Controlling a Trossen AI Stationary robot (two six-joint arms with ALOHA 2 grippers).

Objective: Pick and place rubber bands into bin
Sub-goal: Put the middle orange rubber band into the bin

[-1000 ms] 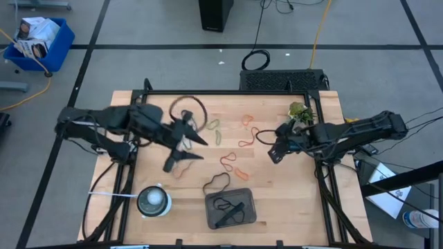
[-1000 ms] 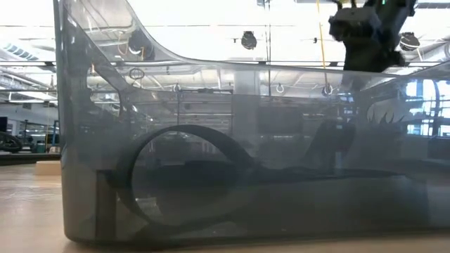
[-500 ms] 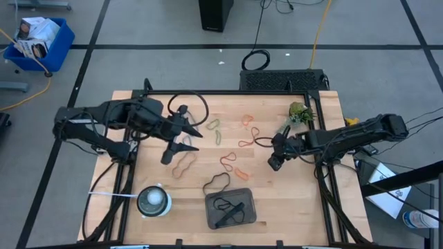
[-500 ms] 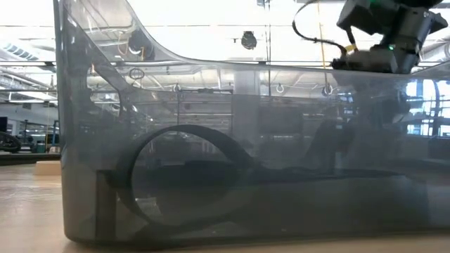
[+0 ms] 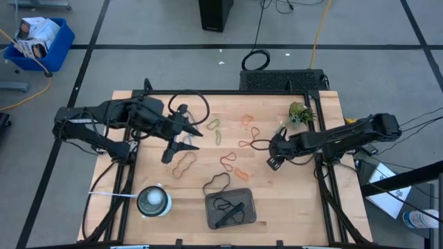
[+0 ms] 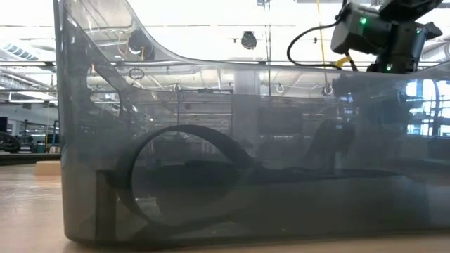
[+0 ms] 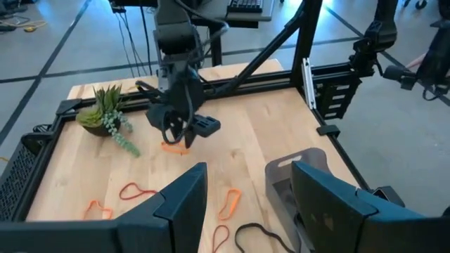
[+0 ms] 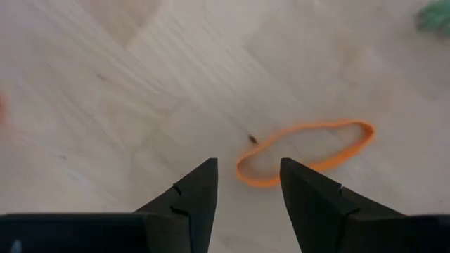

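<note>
The bin (image 5: pixel 231 209) at 6 o'clock on the bench (image 5: pixel 277 194) holds a few rubber bands; many more lie loose. The right end effector (image 8: pixel 247 190), fingers spread, hangs over an orange band (image 8: pixel 306 151). The left end effector (image 5: pixel 178 144) waits, spread.

A small green plant (image 5: pixel 299 111) stands near the wooden table's (image 5: pixel 325 200) far right corner.

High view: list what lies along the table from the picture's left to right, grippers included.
White round object → left gripper → bin → right gripper → small green plant.
</note>
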